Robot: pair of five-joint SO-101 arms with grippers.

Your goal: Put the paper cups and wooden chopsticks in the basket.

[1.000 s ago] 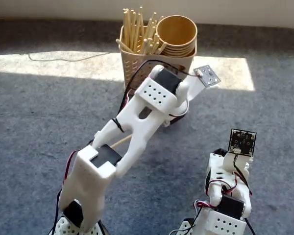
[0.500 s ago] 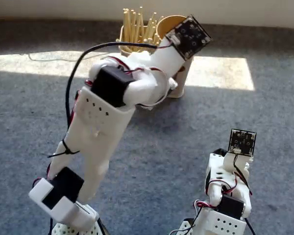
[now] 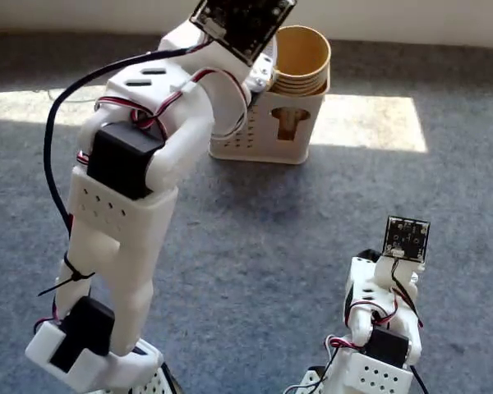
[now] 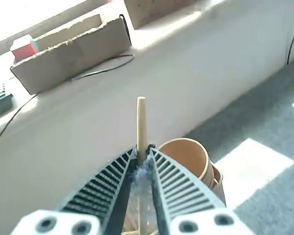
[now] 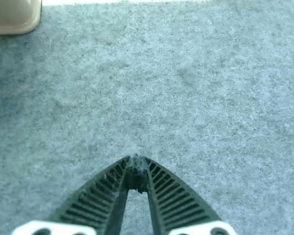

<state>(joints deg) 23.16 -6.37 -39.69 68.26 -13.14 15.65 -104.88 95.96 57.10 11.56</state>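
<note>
My left gripper [image 4: 142,157] is shut on a wooden chopstick [image 4: 141,122] that stands up between its fingers. It is raised over the cream basket [image 3: 271,131] at the back of the carpet. Stacked paper cups [image 3: 300,57] stand in the basket's right side, and they appear just beyond the fingers as paper cups [image 4: 186,156] in the left wrist view. The left arm [image 3: 131,189] hides the basket's left side from above. My right gripper [image 5: 135,169] is shut on nothing, low over bare carpet, on the right arm [image 3: 386,312] at the near right.
Grey carpet [image 3: 296,238] lies open between the arms and the basket, crossed by a sunlit strip. One basket corner [image 5: 14,14] sits well ahead of the right gripper. A white wall [image 4: 88,127] with a ledge of cardboard boxes rises behind the basket.
The left arm has lifted from low in front of the basket to high over its left side, carrying the chopstick and covering the chopstick bundle. The right arm has not moved.
</note>
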